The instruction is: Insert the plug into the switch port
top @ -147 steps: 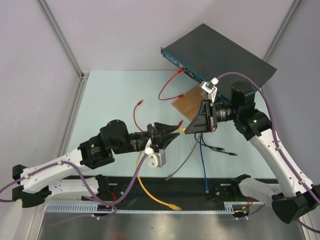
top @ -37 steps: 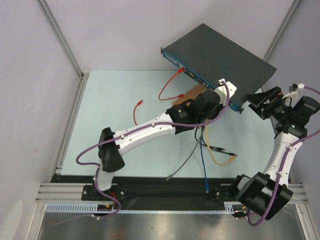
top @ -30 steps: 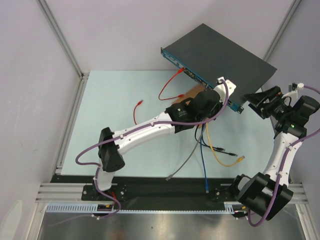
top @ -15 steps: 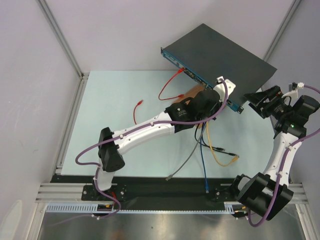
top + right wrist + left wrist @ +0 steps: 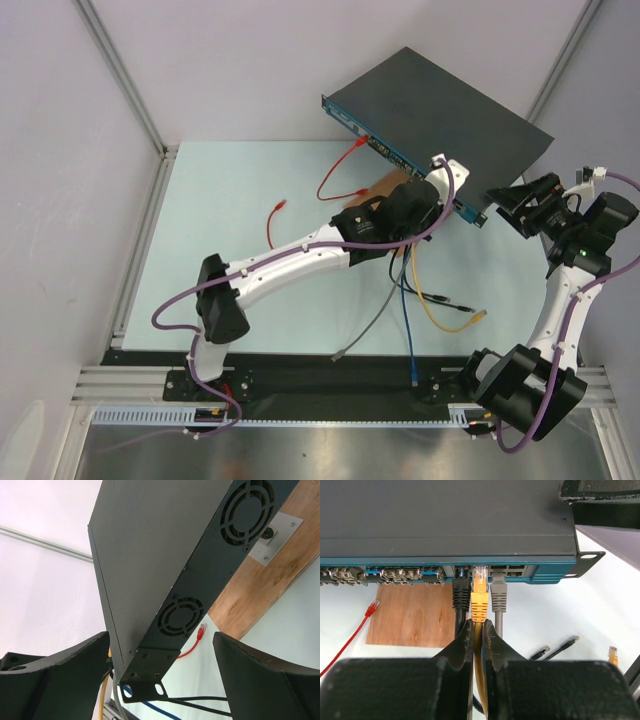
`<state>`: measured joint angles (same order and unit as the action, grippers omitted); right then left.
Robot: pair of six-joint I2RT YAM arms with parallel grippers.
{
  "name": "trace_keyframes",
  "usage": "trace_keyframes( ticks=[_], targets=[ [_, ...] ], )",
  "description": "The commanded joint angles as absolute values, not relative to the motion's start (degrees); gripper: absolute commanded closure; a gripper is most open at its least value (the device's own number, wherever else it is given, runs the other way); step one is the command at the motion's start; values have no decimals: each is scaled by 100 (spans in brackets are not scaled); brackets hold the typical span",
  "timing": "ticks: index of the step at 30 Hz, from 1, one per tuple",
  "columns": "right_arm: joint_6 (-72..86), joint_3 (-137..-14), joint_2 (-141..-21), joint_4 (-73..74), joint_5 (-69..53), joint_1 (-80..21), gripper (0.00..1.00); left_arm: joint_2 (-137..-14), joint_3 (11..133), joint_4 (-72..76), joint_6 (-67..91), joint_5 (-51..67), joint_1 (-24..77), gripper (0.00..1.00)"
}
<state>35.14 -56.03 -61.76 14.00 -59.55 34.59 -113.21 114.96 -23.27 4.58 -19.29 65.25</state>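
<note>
Two arms engaged: left gripper [image 5: 477, 630], jaws clamped on yellow cable [image 5: 480, 680]. Plug [image 5: 479, 597] directly ahead, tip at port [image 5: 480, 571] of switch [image 5: 445, 520]; seating depth unclear. Push straight, no twist. Right gripper [image 5: 161, 640] jaws apart, straddling switch corner; brace there.

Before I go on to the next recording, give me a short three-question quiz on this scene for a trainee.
1. True or false: the left gripper is shut on the yellow cable just behind its plug.
2. At the front of the switch, that plug sits between:
A) a black plug and a grey plug
B) two red plugs
C) two blue plugs
3. In one word: is the right gripper, either side of the switch's end, open or shut?

Key: 1 true; 2 A; 3 open.
</note>
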Motion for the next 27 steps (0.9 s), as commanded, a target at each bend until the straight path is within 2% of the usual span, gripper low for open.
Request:
trace_keyframes(
  ticks=[1, 27],
  targets=[
    [3507, -5572, -6126, 1125, -6038, 3437, 10, -11285, 11812, -2338, 562, -1978, 6399, 100],
    [3436, -5572, -6126, 1107, -6082, 3410, 12, -11759, 12919, -3638, 738, -1582, 6363, 100]
  ],
)
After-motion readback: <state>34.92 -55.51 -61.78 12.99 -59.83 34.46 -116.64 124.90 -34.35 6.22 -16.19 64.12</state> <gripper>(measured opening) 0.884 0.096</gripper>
